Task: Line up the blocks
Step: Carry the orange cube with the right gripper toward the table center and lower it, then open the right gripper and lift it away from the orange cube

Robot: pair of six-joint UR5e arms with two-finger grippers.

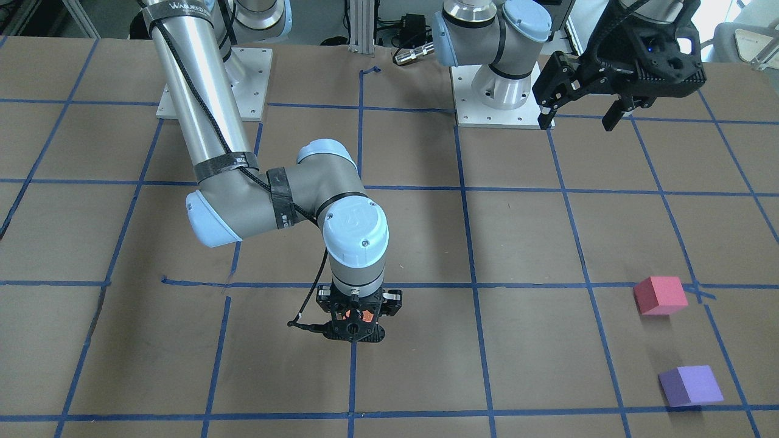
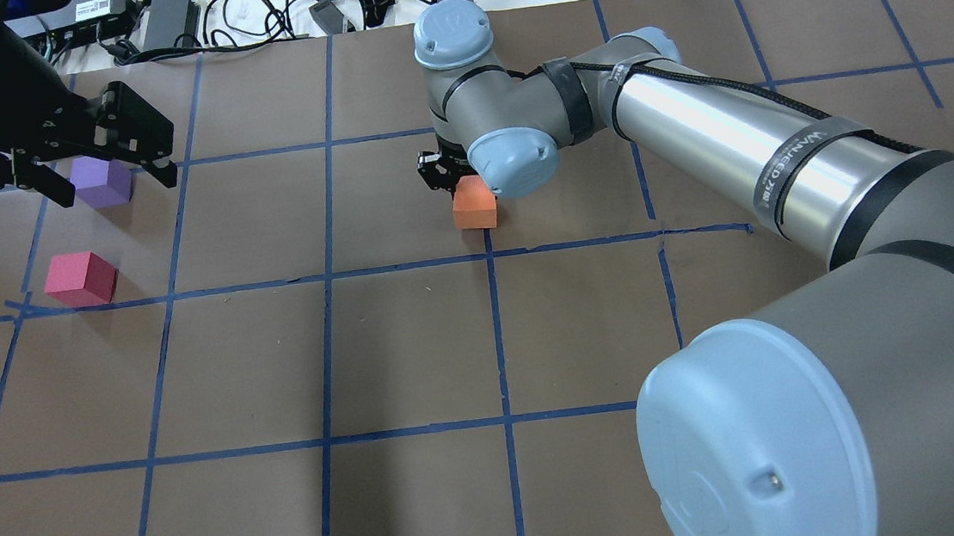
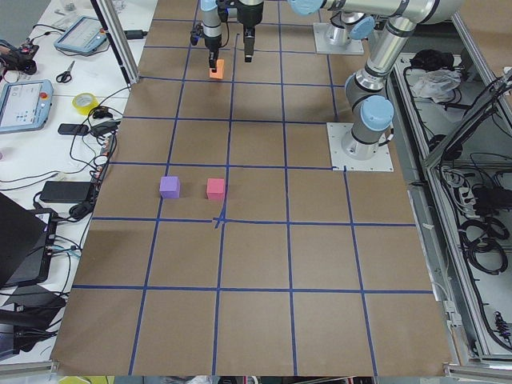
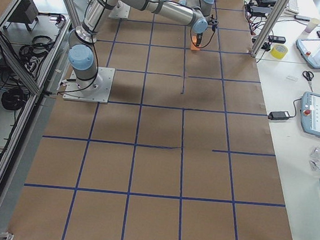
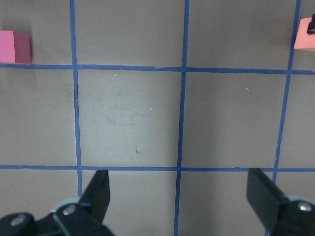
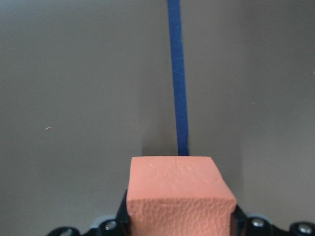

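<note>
The orange block (image 2: 474, 202) is held between the fingers of my right gripper (image 2: 447, 175) near the middle of the table. It fills the bottom of the right wrist view (image 6: 179, 196), low over a blue tape line; I cannot tell whether it touches the table. The pinkish-red block (image 2: 81, 278) and the purple block (image 2: 101, 182) sit side by side on the table on my left side, apart from each other. My left gripper (image 2: 116, 189) hangs open and empty, raised high above the table. The pinkish-red block (image 5: 15, 46) shows at the left wrist view's top left.
Blue tape lines (image 2: 322, 273) divide the brown table into squares. The arm base plates (image 1: 496, 103) stand at the robot's edge. Cables and devices (image 2: 178, 9) lie beyond the far edge. My right forearm (image 2: 734, 150) reaches across the right half.
</note>
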